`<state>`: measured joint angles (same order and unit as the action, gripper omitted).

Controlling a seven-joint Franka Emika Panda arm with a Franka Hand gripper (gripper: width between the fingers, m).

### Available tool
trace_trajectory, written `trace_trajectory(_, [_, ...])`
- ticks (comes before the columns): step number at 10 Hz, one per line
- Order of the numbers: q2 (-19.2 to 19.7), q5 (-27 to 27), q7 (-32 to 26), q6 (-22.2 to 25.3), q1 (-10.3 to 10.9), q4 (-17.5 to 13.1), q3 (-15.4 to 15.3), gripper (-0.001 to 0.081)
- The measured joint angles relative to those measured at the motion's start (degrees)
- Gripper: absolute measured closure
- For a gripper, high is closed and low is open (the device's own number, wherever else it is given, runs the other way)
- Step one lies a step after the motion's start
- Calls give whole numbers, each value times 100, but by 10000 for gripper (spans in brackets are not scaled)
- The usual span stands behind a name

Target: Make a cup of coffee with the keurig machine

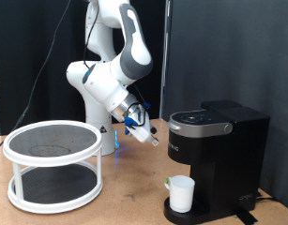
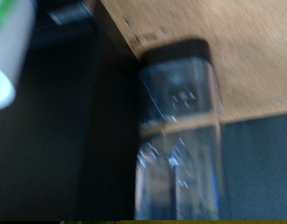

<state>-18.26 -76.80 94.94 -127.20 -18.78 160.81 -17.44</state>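
The black keurig machine [image 1: 217, 155] stands on the wooden table at the exterior view's right, its lid down. The small white cup [image 1: 182, 194] stands upright on the machine's drip tray, under the brew head. My gripper [image 1: 144, 129] hangs in the air just left of the machine's top, tilted towards it and touching nothing that I can see. The wrist view is blurred. It shows a dark glossy boxy part [image 2: 179, 131], probably of the machine, against the wooden table [image 2: 241, 47]. The fingers do not show there.
A round white two-tier rack [image 1: 53, 164] with dark mesh shelves stands at the exterior view's left. A black curtain hangs behind the arm. A blurred white-and-green shape [image 2: 7, 51] sits at the edge of the wrist view; it is the small white cup.
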Motion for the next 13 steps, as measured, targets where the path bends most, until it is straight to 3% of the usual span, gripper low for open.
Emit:
trace_trajectory(4, [-756, -107, 90, 1172, 6, -30, 100, 72])
trace_trajectory(8, [-1600, -563, 130, 1275, 19, -99, 126, 72])
trace_trajectory(11, [-2158, -669, 684, 1488, 19, -136, 298, 72])
trace_trajectory(13, [-2131, -667, 494, 1408, 19, -181, 265, 72])
